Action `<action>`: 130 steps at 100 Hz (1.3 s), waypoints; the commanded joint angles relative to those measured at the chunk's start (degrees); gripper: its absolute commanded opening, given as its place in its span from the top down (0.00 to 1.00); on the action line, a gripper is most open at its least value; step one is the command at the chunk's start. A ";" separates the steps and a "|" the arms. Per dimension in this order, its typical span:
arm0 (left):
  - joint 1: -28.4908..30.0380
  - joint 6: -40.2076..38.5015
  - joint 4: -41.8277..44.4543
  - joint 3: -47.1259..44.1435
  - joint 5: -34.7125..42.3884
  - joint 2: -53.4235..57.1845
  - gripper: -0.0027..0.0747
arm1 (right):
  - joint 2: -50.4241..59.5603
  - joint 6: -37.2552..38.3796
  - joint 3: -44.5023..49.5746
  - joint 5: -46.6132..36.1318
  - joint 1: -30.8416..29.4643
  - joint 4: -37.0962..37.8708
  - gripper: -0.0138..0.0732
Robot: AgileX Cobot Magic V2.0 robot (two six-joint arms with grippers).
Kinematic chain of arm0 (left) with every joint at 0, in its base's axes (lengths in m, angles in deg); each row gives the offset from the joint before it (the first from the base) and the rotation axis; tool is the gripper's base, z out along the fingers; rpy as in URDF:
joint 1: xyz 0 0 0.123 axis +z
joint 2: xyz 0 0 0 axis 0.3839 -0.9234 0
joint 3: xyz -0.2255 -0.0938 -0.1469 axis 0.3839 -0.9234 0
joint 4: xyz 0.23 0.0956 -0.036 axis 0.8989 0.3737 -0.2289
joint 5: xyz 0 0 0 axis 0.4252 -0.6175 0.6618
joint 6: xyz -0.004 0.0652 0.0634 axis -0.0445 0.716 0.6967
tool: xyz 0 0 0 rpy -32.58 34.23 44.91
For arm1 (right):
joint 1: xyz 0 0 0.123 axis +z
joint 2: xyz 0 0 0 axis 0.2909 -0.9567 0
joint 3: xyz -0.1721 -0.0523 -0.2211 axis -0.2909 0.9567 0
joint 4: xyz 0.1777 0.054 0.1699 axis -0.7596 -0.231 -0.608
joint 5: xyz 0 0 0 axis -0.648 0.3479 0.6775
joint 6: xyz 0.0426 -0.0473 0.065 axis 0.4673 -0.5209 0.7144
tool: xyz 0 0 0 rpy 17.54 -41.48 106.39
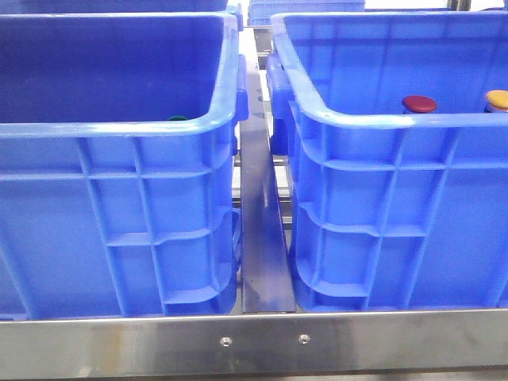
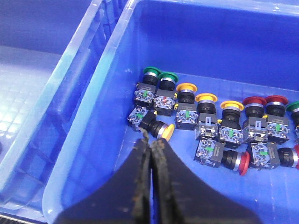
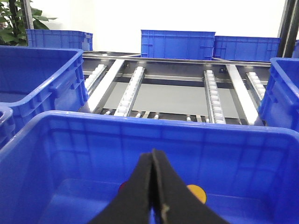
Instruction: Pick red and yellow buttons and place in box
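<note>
Two deep blue crates stand side by side in the front view. In the right box [image 1: 381,119] a dark red button [image 1: 419,103] and a yellow button [image 1: 498,99] show above the near rim. My right gripper [image 3: 153,151] hangs shut and empty over that box [image 3: 140,126]; the red button [image 3: 122,186] and yellow button [image 3: 196,193] peek out either side of its fingers. My left gripper [image 2: 150,138] is shut and empty inside a crate [image 2: 117,56] of several push-button switches. Its tips sit just short of a yellow button [image 2: 162,130] lying on its side. Neither gripper shows in the front view.
The left crate [image 1: 119,127] shows a green cap [image 1: 176,119] at its rim. Rows of green [image 2: 150,72], yellow [image 2: 206,98] and red [image 2: 254,101] switches fill the crate floor. A metal divider [image 1: 260,222] separates the crates. Roller rails [image 3: 133,88] and more blue crates [image 3: 177,44] lie beyond.
</note>
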 commanded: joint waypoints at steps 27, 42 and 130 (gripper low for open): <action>0.21 -0.02 0.53 1.40 3.41 -0.15 0.99 | 0.33 0.07 -1.54 1.98 -0.21 -6.83 0.95; 0.21 -0.02 0.53 1.40 3.41 -0.15 0.99 | 0.33 0.07 -1.54 1.98 -0.21 -6.83 0.95; 0.21 1.46 2.50 1.40 3.53 -0.15 0.99 | 0.33 0.07 -1.54 1.98 -0.21 -6.83 0.95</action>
